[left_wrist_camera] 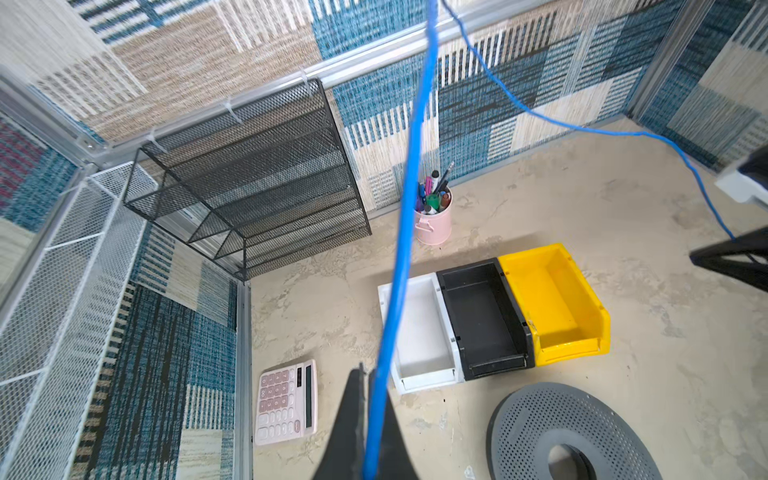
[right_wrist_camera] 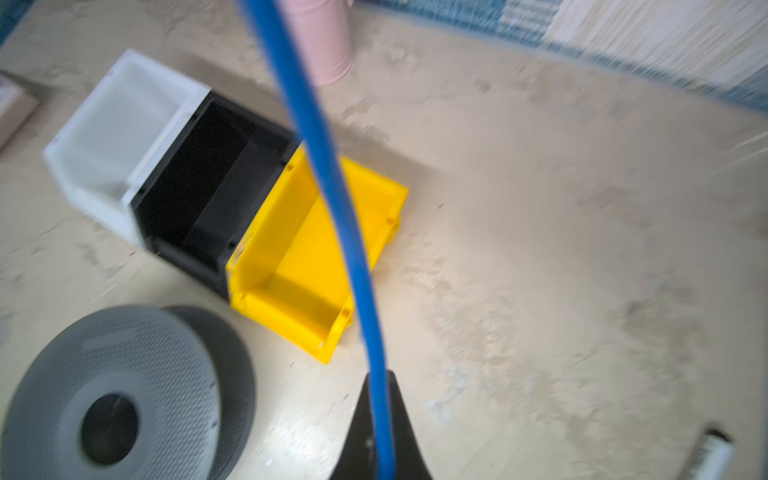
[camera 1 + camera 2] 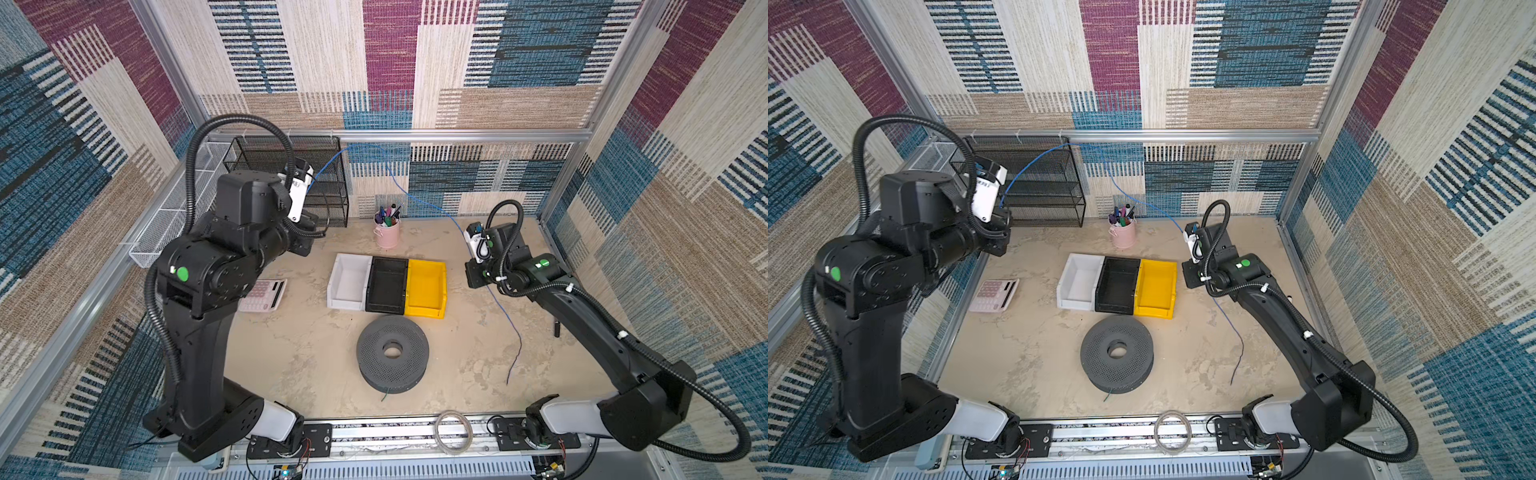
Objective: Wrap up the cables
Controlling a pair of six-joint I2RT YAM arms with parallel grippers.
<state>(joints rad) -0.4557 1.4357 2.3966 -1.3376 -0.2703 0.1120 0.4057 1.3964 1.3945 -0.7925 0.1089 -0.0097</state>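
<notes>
Cable (image 1: 411, 166) arcs between left claw (image 1: 370, 399) and right claw (image 2: 380, 386), each pinching it, probably to measure out a loop; its tail lies near the front edge of the surface (image 3: 291, 353).

Black arms (image 3: 199, 345), ribbed hoses (image 3: 189, 166), green dots (image 3: 182, 273)

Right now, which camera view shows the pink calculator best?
Left wrist: the pink calculator shows whole, keys distinct. Both top views show it small; in a top view the left arm covers its edge. Right wrist: indistinct.
</notes>
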